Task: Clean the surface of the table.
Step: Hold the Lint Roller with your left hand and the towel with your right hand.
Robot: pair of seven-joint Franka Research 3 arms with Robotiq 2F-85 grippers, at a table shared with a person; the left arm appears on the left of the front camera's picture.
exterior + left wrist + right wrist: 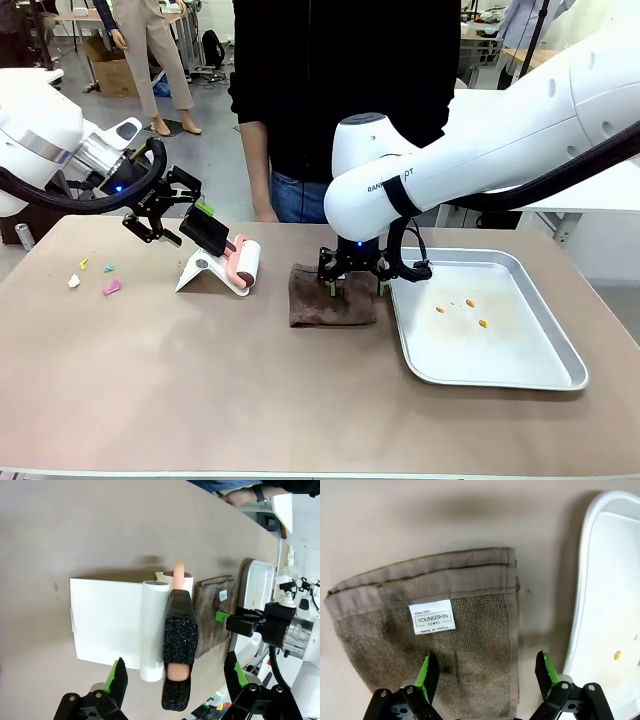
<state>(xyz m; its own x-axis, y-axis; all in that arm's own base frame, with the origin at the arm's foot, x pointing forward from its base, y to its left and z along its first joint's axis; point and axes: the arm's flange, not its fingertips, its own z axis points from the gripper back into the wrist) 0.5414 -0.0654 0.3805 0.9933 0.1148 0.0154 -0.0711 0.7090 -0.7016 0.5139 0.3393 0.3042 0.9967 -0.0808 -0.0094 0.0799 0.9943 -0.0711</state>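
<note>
The tan table (200,380) carries small coloured scraps (112,287) at its left. A lint roller (246,264) with a pink handle and black foam grip (179,645) rests on a white stand (105,625). My left gripper (190,225) (176,677) is open, with one finger on either side of that foam grip and apart from it. A folded brown towel (330,298) (445,655) lies mid-table. My right gripper (355,280) (486,672) is open just above the towel's right part, fingertips (427,672) close to the cloth.
A shiny metal tray (560,375) (590,580) holding a few orange crumbs (483,323) sits right of the towel, close to my right gripper. A person in a dark top (340,60) stands at the far edge. The strip of table along the near edge is bare.
</note>
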